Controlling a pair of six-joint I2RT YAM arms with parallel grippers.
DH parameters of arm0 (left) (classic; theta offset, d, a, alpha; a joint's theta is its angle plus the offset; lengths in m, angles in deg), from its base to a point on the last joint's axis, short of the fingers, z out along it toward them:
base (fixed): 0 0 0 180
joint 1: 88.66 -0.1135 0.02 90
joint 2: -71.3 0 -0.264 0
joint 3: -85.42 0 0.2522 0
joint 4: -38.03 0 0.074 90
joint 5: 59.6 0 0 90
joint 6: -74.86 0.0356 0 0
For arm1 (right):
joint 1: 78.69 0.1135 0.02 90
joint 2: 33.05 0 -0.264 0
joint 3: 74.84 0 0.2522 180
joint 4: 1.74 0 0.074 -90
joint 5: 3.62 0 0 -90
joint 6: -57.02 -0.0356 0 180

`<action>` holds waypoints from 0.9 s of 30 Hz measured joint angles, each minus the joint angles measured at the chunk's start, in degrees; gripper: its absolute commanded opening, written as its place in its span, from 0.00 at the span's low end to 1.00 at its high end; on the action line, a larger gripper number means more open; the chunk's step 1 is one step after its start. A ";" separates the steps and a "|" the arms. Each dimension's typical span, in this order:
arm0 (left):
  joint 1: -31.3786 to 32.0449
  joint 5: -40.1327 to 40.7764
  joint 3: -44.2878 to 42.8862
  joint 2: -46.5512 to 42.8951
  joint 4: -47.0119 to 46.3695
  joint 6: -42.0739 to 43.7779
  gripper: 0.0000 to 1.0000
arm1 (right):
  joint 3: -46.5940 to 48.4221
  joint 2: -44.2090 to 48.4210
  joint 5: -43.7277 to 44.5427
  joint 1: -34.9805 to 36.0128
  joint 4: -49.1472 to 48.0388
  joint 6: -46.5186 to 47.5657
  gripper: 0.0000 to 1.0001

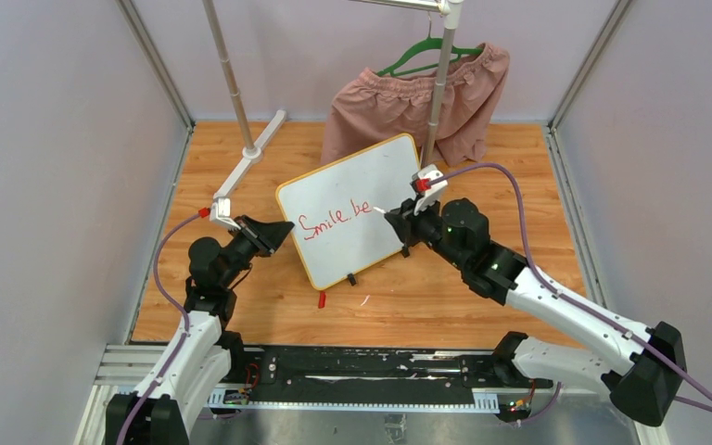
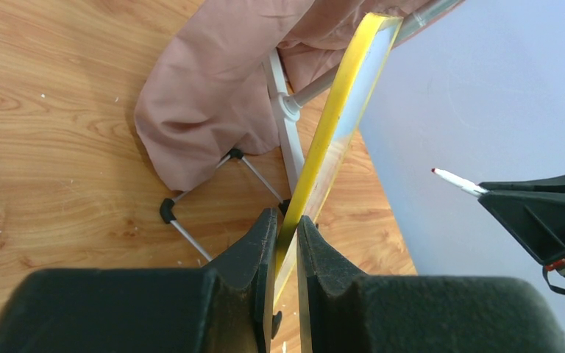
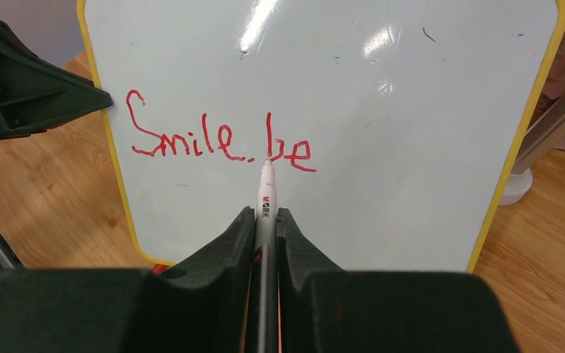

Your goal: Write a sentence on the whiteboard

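The whiteboard (image 1: 362,190), white with a yellow rim, stands tilted on the wooden table. Red writing on it (image 1: 334,221) reads "Smile, be" (image 3: 217,140). My left gripper (image 1: 278,232) is shut on the board's left edge (image 2: 316,147), the yellow rim between its fingers (image 2: 261,250). My right gripper (image 1: 406,211) is shut on a white marker (image 3: 266,195), whose tip lies in front of the letter "b"; I cannot tell whether it touches the board. In the left wrist view the marker tip (image 2: 452,179) shows a little off the board face.
A clothes rack with pink shorts (image 1: 417,97) on a green hanger stands just behind the board. Its metal legs (image 2: 213,191) and post (image 1: 232,83) are near the left arm. A red marker cap (image 1: 322,299) lies on the table in front of the board.
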 measured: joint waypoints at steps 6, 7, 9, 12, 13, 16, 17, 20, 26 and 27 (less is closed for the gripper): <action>0.00 0.15 0.00 0.00 0.33 -0.33 0.34 | -1.18 2.64 -1.05 0.00 1.03 -0.07 0.00; 0.00 0.26 0.00 0.00 0.52 -0.50 0.37 | -1.40 2.80 -1.09 0.00 1.16 -0.07 0.00; 0.00 0.24 0.00 0.00 0.79 -0.72 0.43 | -1.73 2.93 -1.11 0.00 1.42 -0.07 0.00; 0.00 0.07 0.07 -0.17 0.94 -1.36 0.50 | -2.12 2.93 -1.22 0.00 1.70 -0.07 0.00; 0.00 0.04 0.22 -0.39 1.01 -1.46 0.52 | -2.12 2.93 -1.27 0.00 1.86 -0.09 0.00; 0.00 -0.11 1.22 -1.92 1.31 -1.84 0.56 | -2.12 2.93 -1.46 0.00 1.90 -0.09 0.00; 0.00 -0.15 1.57 -2.45 1.51 -1.95 0.57 | -2.12 2.93 -1.51 0.00 1.90 -0.11 0.00; 0.00 -0.46 2.60 -3.69 1.77 -2.23 0.58 | -2.12 2.93 -1.55 0.00 1.90 -0.11 0.00; 0.00 -1.20 3.78 -4.66 2.01 -2.82 0.57 | -2.16 2.93 -1.73 0.00 1.88 -0.31 0.00; 0.00 -1.31 3.93 -4.66 2.03 -2.84 0.55 | -2.19 2.93 -1.75 0.00 1.88 -0.37 0.00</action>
